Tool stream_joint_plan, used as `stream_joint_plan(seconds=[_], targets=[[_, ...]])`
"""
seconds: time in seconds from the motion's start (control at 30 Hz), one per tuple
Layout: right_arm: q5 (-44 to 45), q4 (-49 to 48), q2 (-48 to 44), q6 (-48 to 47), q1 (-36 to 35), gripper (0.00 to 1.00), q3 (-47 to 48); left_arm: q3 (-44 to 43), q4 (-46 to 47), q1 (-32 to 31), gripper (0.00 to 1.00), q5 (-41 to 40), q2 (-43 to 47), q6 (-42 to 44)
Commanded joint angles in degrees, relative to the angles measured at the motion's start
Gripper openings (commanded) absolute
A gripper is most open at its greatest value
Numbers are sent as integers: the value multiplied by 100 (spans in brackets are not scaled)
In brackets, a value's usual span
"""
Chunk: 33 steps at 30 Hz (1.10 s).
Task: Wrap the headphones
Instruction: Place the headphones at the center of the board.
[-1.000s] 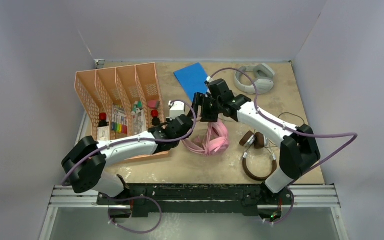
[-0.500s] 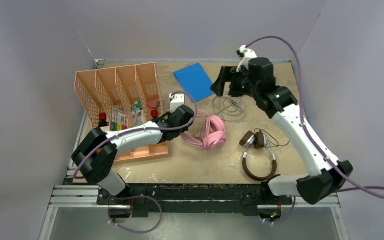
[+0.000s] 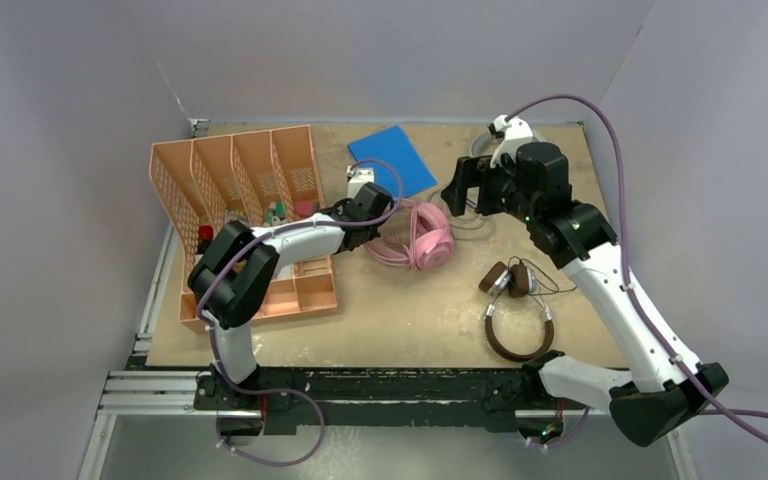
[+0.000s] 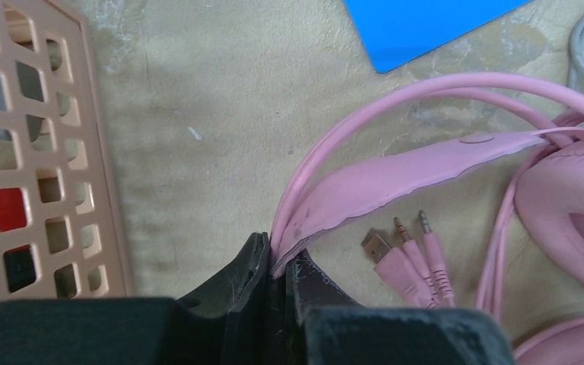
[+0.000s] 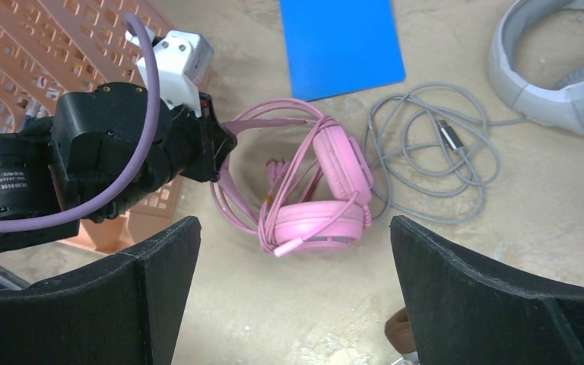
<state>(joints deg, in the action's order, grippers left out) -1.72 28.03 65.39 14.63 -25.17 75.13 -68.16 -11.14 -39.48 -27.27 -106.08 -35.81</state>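
Firmly, left tool (image 4: pixel 280 265) grips pink headset (image 4: pixel 395 176) by its band.

On the sandy table (image 3: pixel 410 310) stand an orange organizer (image 3: pixel 240 190) at left, a blue sheet (image 3: pixel 392 160) at the back, the pink headset (image 3: pixel 425 240) in the middle, the brown headset (image 3: pixel 508 279) nearer, and the grey headset (image 5: pixel 555 84) far right.

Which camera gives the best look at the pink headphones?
The right wrist view: the pink headphones lie whole in frame. The left wrist view shows only part of them, close up; the top view shows them small.
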Motion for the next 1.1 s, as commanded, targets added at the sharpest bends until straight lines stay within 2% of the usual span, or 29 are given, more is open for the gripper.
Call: stream_joint_plan(seconds=[0.0, 0.17, 0.3, 0.53, 0.77, 0.87, 1.07], targets=[[384, -85, -261, -369, 6, 95, 22, -303, 280, 63, 0, -215, -153, 89], [418, -67, -198, -491, 20, 95, -27, -83, 283, 58, 0, -278, -31, 105], [402, -125, -169, -497, 23, 95, -105, 182, 201, 60, 7, -629, 213, 136], [347, -74, -152, -598, 30, 95, -98, 477, 182, 64, 32, -741, 492, 159], [401, 274, -289, -704, 29, 95, 1, 258, -143, 63, 51, -601, 983, 301], [447, 387, -369, -593, 26, 95, -6, 85, -449, 63, 59, -327, 1320, 303], [312, 511, -341, -120, 29, 95, -305, -256, -865, 55, 69, 1096, 2462, 310]])
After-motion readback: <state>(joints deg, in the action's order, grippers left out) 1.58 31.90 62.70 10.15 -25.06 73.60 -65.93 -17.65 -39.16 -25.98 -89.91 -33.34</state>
